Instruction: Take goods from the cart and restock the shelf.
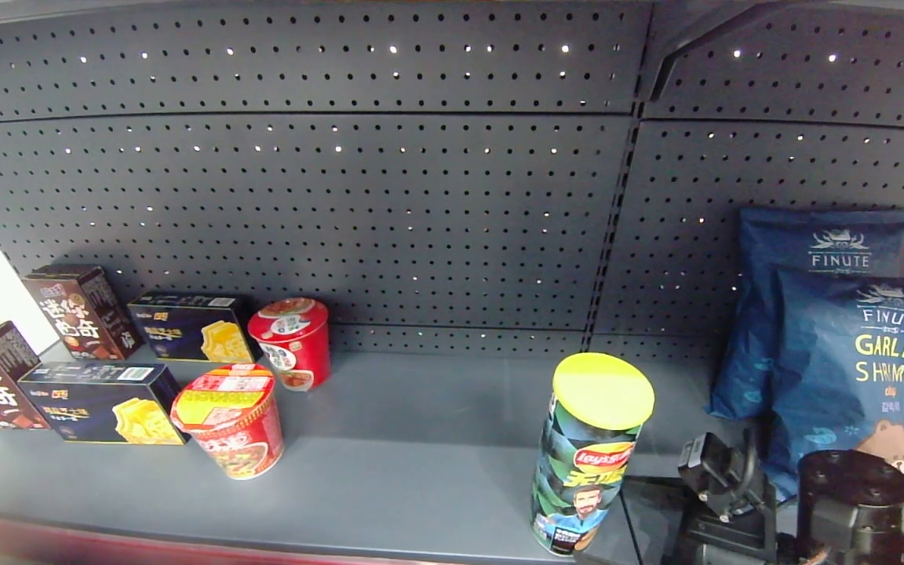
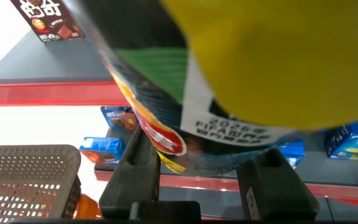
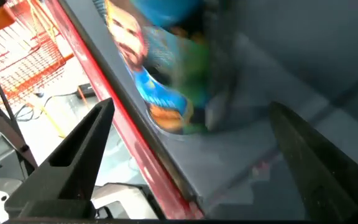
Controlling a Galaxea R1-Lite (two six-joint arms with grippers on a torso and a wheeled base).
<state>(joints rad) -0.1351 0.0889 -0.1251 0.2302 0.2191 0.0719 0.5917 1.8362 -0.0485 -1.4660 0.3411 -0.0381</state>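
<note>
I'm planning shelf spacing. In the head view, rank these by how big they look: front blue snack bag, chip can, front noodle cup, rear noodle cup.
1. front blue snack bag
2. chip can
3. front noodle cup
4. rear noodle cup, though it stands farther back, so the two cups may really match.

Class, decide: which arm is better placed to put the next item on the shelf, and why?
Probably left: the left end effector grips a chip can, ready to place. The right end effector is open and empty beside the shelved can on the shelf.
</note>
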